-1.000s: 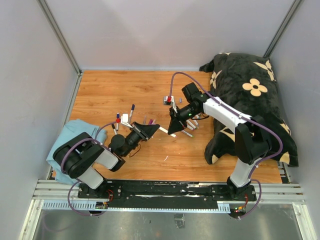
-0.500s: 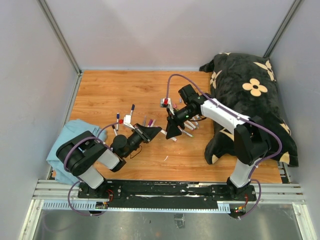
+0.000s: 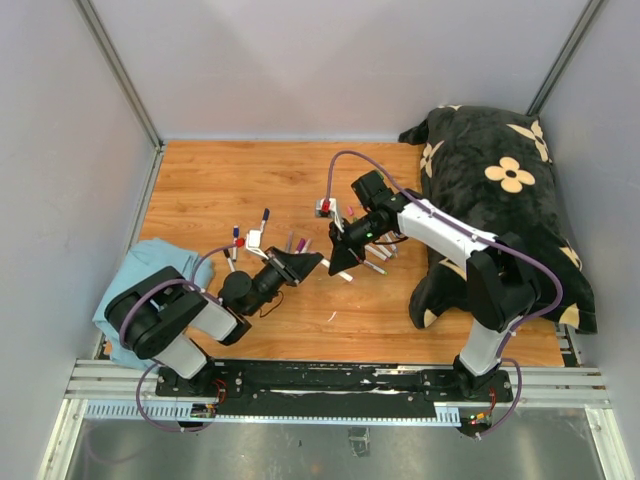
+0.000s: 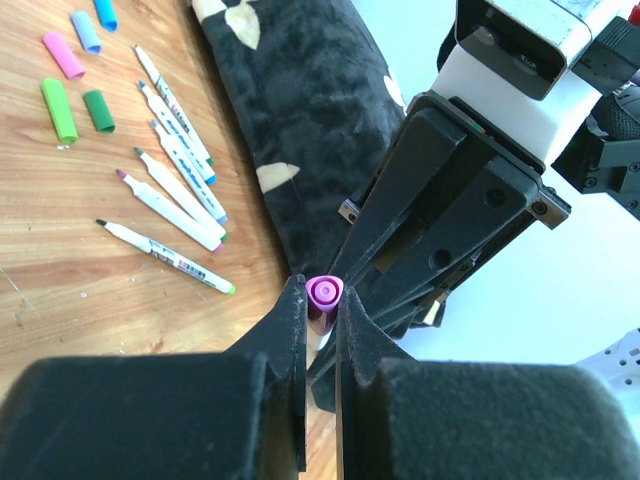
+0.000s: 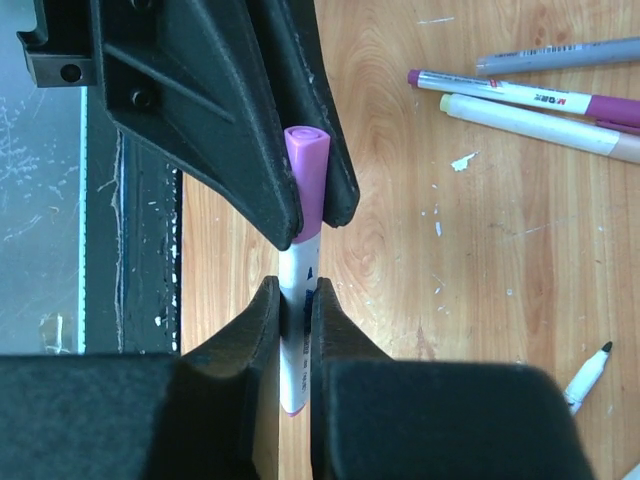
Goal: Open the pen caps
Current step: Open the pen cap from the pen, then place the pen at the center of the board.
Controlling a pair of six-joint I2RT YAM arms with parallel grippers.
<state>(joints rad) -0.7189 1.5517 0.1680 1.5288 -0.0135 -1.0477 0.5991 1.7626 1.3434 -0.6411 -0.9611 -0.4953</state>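
One pen hangs between my two grippers above the wooden table. The left gripper (image 4: 321,302) is shut on its purple pen cap (image 4: 324,293). The right gripper (image 5: 290,300) is shut on the white barrel (image 5: 297,345) just behind that purple cap (image 5: 306,175). From above, the left gripper (image 3: 310,261) and right gripper (image 3: 336,262) meet tip to tip. Loose pen caps lie on the wood: pink (image 4: 62,54), green (image 4: 58,108), dark green (image 4: 98,110) and blue (image 4: 86,30). Several uncapped pens (image 4: 170,200) lie beside them.
A black floral pillow (image 3: 500,200) fills the right side, close behind the right arm. A light blue cloth (image 3: 140,275) lies at the left by the left arm's base. More pens (image 3: 250,235) lie left of centre. Other pens (image 5: 530,95) rest near the right gripper.
The right arm has shifted left and closer to the left gripper, so the two sets of jaws now meet on the pen. The left arm has barely moved.
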